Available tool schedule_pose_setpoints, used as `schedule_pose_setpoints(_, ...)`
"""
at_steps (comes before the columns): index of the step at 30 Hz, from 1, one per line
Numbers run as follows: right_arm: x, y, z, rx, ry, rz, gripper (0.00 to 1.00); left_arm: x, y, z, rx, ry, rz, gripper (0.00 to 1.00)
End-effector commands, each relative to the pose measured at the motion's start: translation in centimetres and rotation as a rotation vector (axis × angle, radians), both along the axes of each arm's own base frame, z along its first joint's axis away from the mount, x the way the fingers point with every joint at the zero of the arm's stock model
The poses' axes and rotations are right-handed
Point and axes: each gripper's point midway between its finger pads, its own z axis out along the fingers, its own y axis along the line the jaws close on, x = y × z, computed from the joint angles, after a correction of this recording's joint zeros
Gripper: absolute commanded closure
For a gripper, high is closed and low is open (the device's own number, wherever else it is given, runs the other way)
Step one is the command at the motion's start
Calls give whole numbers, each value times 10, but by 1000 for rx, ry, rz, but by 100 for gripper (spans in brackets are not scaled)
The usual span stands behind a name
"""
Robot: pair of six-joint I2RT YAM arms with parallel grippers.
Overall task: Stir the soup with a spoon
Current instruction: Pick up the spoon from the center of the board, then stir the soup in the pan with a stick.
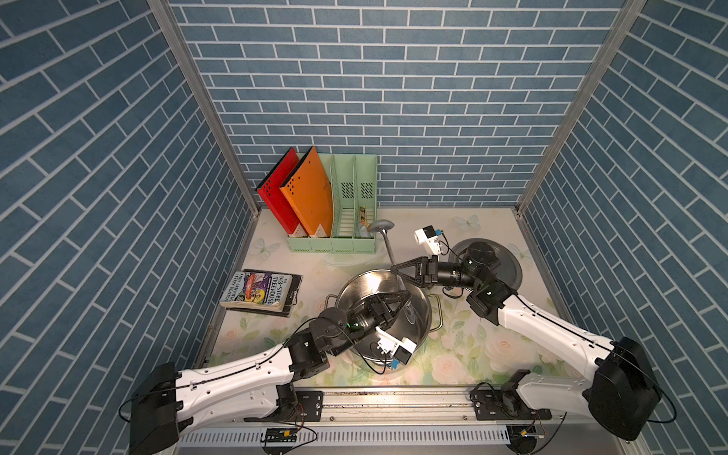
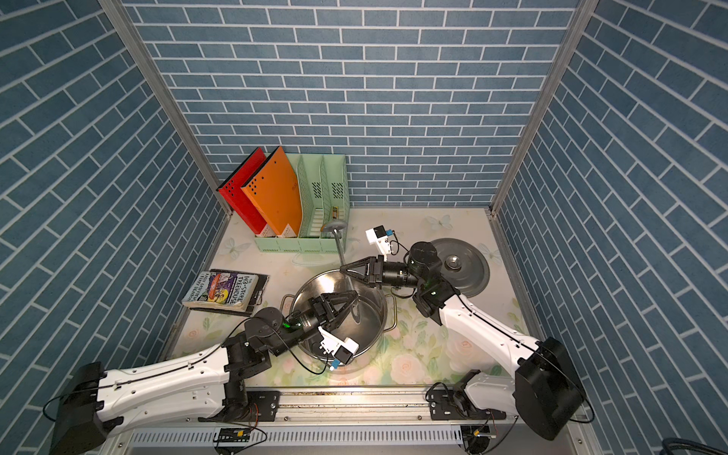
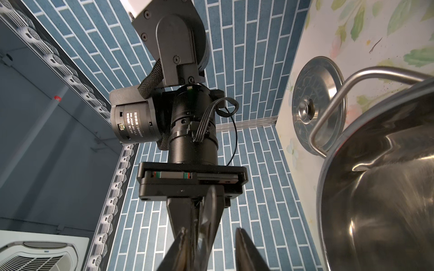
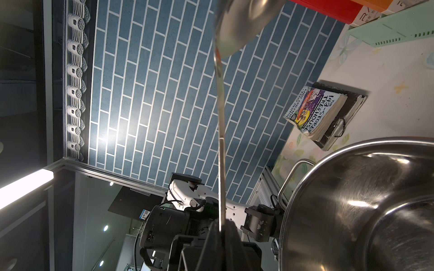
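The spoon (image 1: 387, 246) is a slim steel ladle held nearly level, its bowl (image 4: 242, 23) pointing to the back beside the green file holder. My right gripper (image 1: 394, 268) is shut on the handle above the far rim of the steel pot (image 1: 346, 293). In the right wrist view the handle runs straight down into that gripper (image 4: 220, 228). My left gripper (image 1: 407, 293) hovers over the pot. In the left wrist view its jaws (image 3: 212, 246) stand apart around the spoon's flat end (image 3: 209, 220). A gap shows beside one finger (image 3: 244, 251). No soup shows in the pot.
The round steel lid (image 1: 510, 272) with a centre knob lies on the table behind the right arm. A paperback book (image 1: 258, 293) lies left of the pot. The green file holder (image 1: 335, 244) with red and orange folders stands at the back. Blue brick walls enclose three sides.
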Motion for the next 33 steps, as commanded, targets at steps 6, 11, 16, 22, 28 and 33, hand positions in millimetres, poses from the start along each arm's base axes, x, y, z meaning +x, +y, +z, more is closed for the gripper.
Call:
schedule_pose_setpoints(6,-6,-2,15,54,-40,-12,100,-5,0,27,-91,-16,-9,100)
schedule_pose_setpoints(11,3,-20,35,108,-182,-182,46,-1,8,56,-235,-2,27,100)
schedule_pose_setpoints(16,9,-55,54,65,-454,-422,22,-2,19,108,-420,51,15,100)
schedule_pose_setpoints(22,17,-122,55,-108,-711,-775,15,-13,50,195,-841,483,-124,100)
schedule_pose_setpoints(28,22,-171,47,-299,-823,-991,15,-4,72,224,-1047,1042,-96,100)
schedule_pose_setpoints(33,23,-187,39,-372,-883,-1055,16,0,84,182,-1026,1303,87,100)
